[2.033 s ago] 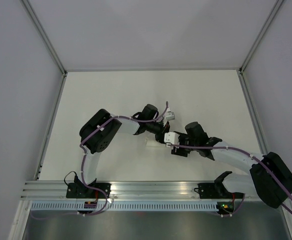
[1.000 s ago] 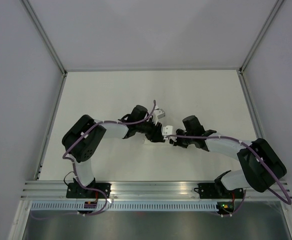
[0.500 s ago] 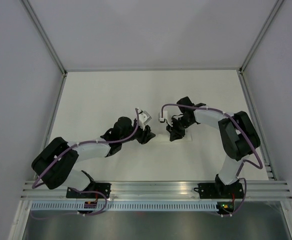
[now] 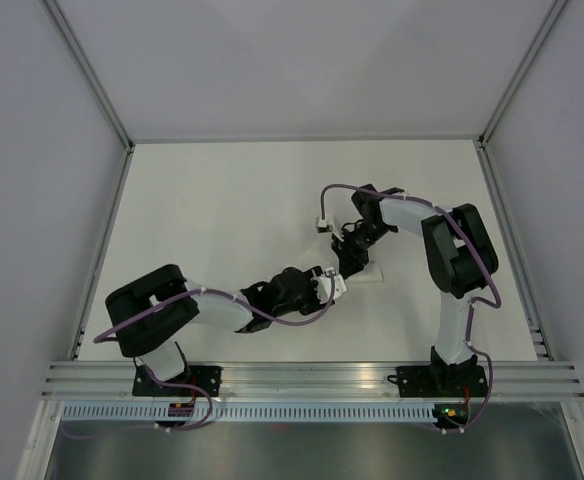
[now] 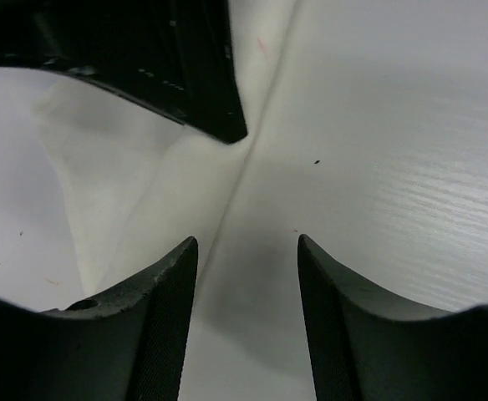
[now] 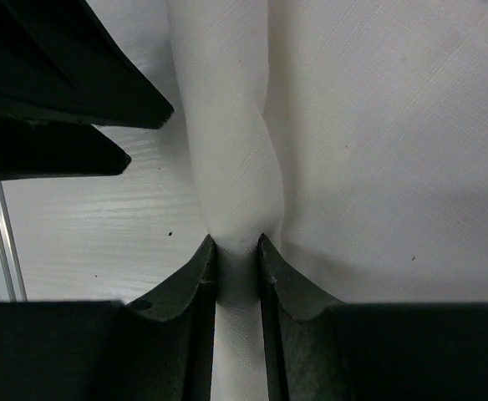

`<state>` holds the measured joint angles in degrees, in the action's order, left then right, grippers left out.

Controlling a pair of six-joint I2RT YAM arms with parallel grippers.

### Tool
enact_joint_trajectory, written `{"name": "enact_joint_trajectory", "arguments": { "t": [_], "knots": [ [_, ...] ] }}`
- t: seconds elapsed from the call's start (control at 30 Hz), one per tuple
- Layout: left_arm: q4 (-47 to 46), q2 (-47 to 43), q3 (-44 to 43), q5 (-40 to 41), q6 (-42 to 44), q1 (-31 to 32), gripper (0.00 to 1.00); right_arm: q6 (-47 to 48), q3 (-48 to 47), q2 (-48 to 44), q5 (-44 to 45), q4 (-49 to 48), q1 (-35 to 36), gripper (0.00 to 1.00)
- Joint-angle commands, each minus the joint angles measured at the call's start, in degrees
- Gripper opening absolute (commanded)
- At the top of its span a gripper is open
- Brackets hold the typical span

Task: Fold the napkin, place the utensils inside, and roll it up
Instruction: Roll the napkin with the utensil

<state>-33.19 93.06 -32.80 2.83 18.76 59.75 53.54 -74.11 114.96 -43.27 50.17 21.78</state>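
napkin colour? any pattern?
Plain white, unpatterned. The napkin shows best in the right wrist view, bunched in the right gripper.

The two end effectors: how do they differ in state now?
The left end effector stands open, gripping nothing; the right end effector is closed, pinching a ridge of the napkin. The left one sits nearer the arm bases than the right one. Both are dark and close to the napkin.

The left claw gapes — right claw clamped.
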Motion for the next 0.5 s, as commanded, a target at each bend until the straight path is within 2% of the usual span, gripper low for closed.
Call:
{"name": "enact_joint_trajectory", "arguments": {
  "t": [0.0,0.2,0.3,0.47],
  "knots": [
    [-3.5,5.4,-4.1,7.6,12.6,3.5,0.57,3.3,3.5,7.7,8.1,2.8,0.6,0.05],
    [-5.5,13.5,-7.8,13.1,19.8,5.0,0.59,3.5,2.7,8.7,8.4,3.4,-0.1,0.04],
    [-5.4,15.7,-8.3,14.0,20.7,4.9,0.59,3.6,2.7,8.7,8.5,3.6,-0.2,0.04],
    [-0.1,17.5,-9.1,12.6,20.2,4.6,0.56,4.6,1.8,9.7,8.5,5.4,-0.4,0.04]
  ]
}}
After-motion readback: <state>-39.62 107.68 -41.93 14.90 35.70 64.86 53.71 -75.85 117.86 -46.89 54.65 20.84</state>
